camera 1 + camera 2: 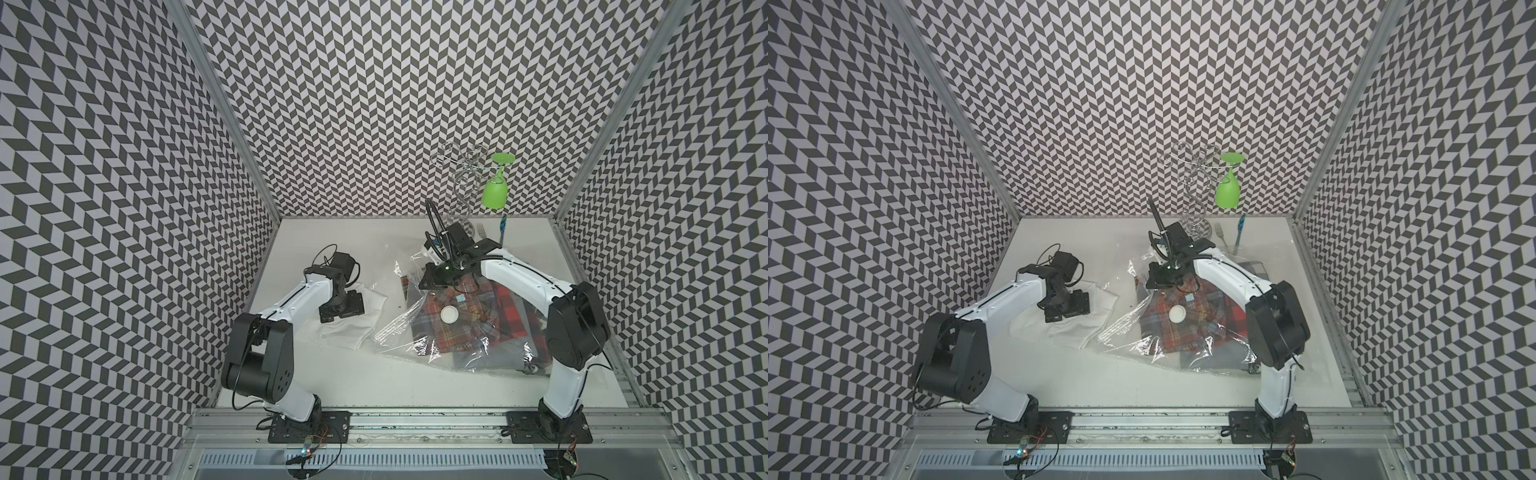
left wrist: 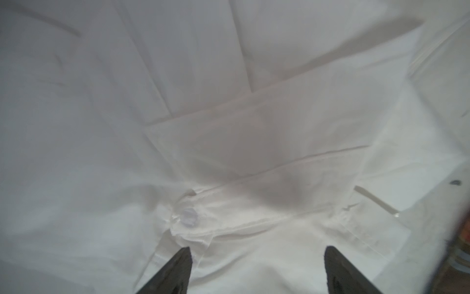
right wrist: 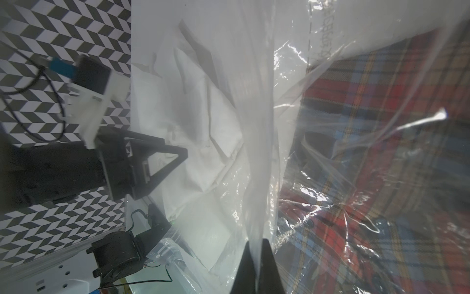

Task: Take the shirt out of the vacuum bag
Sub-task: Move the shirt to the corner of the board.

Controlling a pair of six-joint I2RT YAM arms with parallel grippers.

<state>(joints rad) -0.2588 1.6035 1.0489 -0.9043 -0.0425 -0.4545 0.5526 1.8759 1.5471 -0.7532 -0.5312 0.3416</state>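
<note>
Left wrist view: the left jaws stand spread with nothing between them, over a white shirt [image 2: 254, 152], close to a button [image 2: 188, 216]. The right jaws are pressed together, pinching a fold of the bag's [image 3: 256, 157] clear film at the bag's far end. In both top views the shirt lies on the tabletop [image 1: 332, 374] just beside the bag and outside it, on the left arm's side. Plaid cloth [image 1: 436, 338] lies inside the bag, under its round white valve [image 1: 449, 313]. Beyond the bag stand a wire rack [image 1: 461, 183] with a green glass [image 1: 494, 195] hanging from it, a fork [image 1: 481, 230] and a toothbrush [image 1: 503, 228].
</note>
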